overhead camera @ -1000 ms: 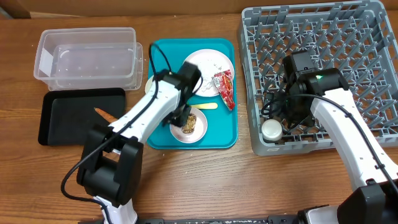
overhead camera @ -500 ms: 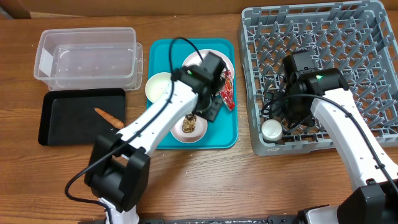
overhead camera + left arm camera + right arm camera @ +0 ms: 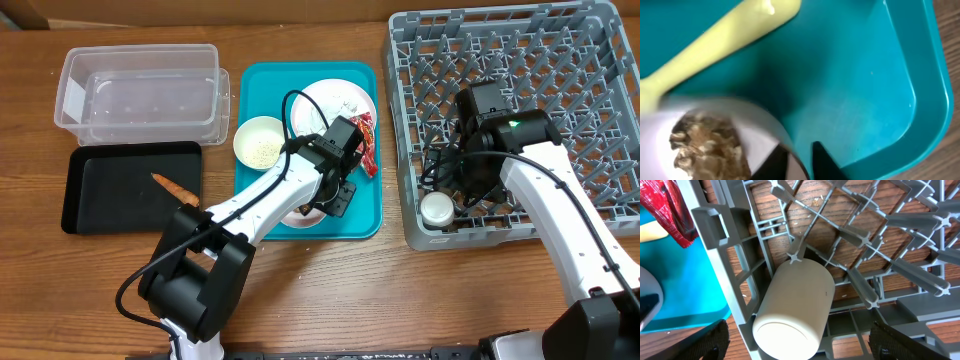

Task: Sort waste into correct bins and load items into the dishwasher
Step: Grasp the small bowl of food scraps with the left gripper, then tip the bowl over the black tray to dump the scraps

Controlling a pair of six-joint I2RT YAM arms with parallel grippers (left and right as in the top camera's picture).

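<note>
The bowl [image 3: 752, 117] holding the brown crumbly lump [image 3: 705, 145] sits at the near edge of the teal tray [image 3: 865, 95]. The left gripper [image 3: 799, 161] is at the bowl's right rim, with one dark finger inside the wall and the other outside it. Both fingers lie close against the rim, but whether they press on it cannot be told. The yellow spoon [image 3: 715, 45] lies just beyond the bowl, on the tray floor.

Farther back on the tray are a second bowl [image 3: 259, 142] with white rice, at the left, and the pale plate [image 3: 335, 98]. The red foil wrapper [image 3: 366, 140] lies beside the plate's right edge.

Left of the tray, the clear tub [image 3: 140, 95] stands at the far side. The black tray [image 3: 120, 190] is nearer, with the orange-brown stick [image 3: 172, 186] lying in it.

On the right, the small white cup [image 3: 795, 305] stands upside down among the pegs in the near left corner of the grey dish rack [image 3: 590, 110]. The right gripper [image 3: 800, 347] hovers over the cup, its fingers spread wide to either side and not touching it.
</note>
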